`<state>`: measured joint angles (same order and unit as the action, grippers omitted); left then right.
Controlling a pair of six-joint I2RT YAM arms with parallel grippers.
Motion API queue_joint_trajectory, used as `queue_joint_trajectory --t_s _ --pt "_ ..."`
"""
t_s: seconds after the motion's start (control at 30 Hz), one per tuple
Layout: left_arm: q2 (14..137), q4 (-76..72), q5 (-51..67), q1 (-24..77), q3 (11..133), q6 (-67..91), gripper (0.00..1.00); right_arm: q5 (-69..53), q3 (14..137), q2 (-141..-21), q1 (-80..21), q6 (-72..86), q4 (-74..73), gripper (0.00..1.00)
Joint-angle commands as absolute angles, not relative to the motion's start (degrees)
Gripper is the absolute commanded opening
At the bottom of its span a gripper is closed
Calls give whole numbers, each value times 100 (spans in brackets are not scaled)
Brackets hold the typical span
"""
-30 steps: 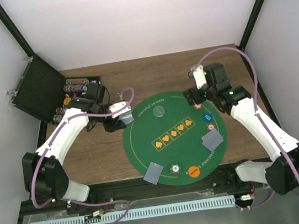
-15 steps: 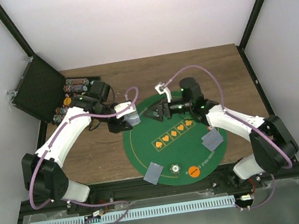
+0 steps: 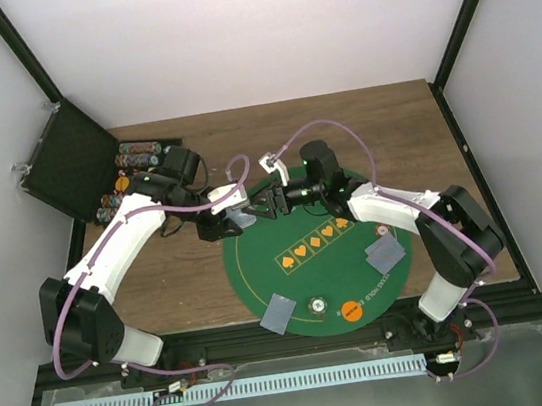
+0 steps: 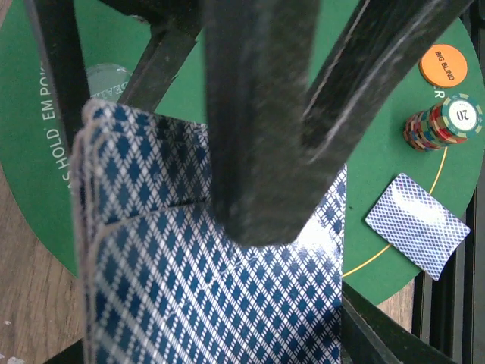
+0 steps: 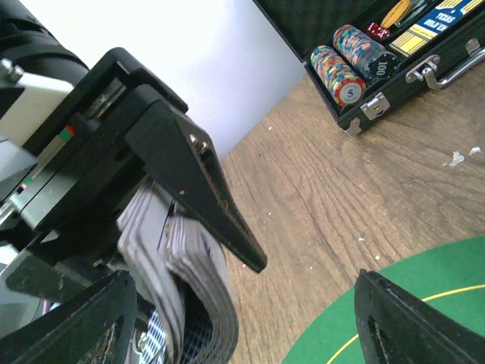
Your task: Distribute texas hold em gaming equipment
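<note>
top external: left pincer clamps the card deck over the green mat's left edge; right pincer just beside it.
left wrist: deck pinched, blue-diamond backs showing; chip stack and orange token on the mat.
right wrist: right pincer spread wide, empty, facing the deck.

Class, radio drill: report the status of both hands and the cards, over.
Left hand shut on blue diamond-backed card deck. Right hand open, close beside deck. Deck seen between them.
</note>
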<state>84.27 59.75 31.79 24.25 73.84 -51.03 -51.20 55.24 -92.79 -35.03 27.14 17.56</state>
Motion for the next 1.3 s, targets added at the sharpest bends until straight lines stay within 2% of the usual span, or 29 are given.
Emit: queue_joint_trajectory --t_s 0.0,0.2,0.4,0.57,0.63,0.77,1.0,1.17,1.27 --pt "8377 5965 3418 2399 7586 -5059 50 -4963 5879 -9457 -3596 2751 1901 78" --pt "8344 5918 3460 2352 7565 -5026 48 -4549 5894 -9293 -3597 2482 1328 68" --pt "8354 5865 3398 2270 7574 -5021 48 -4016 5809 -8868 -3589 2203 848 52" --pt "8367 5870 3410 2259 7595 -5015 48 -3994 5938 -8883 -3589 2087 563 44" --pt "8374 5871 3404 2259 7579 -5018 48 -4026 5985 -8887 -3592 2035 499 45" --pt "8376 5871 3415 2259 7589 -5010 48 -4621 6143 -9036 -3648 1895 637 56" --pt "8359 5906 3526 2259 7650 -4999 48 -4822 6412 -9549 -3728 2129 1083 70" --pt "8363 5941 3576 2259 7647 -5026 48 -4574 6531 -9704 -3779 2111 1044 71" --pt "8367 5952 3573 2251 7644 -5045 48 -4150 6479 -9534 -3779 2015 748 65"
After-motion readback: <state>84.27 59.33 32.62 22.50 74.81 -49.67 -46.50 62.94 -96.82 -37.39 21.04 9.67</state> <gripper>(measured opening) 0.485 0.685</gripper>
